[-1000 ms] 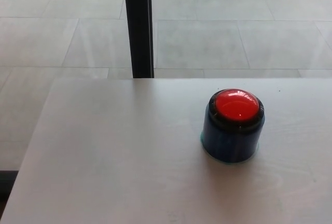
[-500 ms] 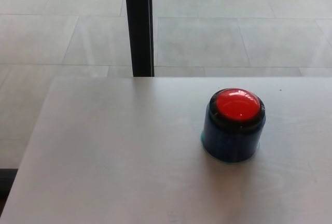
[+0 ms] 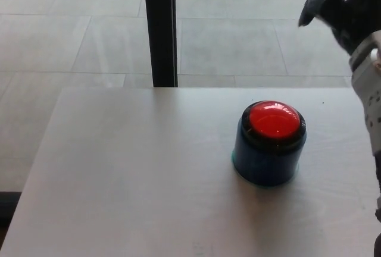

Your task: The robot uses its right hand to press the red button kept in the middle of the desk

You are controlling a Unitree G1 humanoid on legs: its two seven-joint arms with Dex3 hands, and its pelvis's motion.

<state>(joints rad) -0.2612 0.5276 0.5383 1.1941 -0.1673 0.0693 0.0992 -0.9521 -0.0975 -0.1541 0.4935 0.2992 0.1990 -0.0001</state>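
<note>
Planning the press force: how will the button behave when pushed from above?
The button will probably stay put: its dark base is squat, wide and flat on the desk. An off-centre push might slide it, since the desk looks smooth. The glossy red dome could be slippery.

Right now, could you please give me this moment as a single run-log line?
phase: approach | right hand: raised at upper right, above and beyond red button, not touching | button: upright on desk, unpressed | left hand: not in view

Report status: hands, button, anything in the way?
Right hand raised at upper right, well clear of the button; left hand out of view. Button unpressed on the desk. Nothing in the way.
</note>
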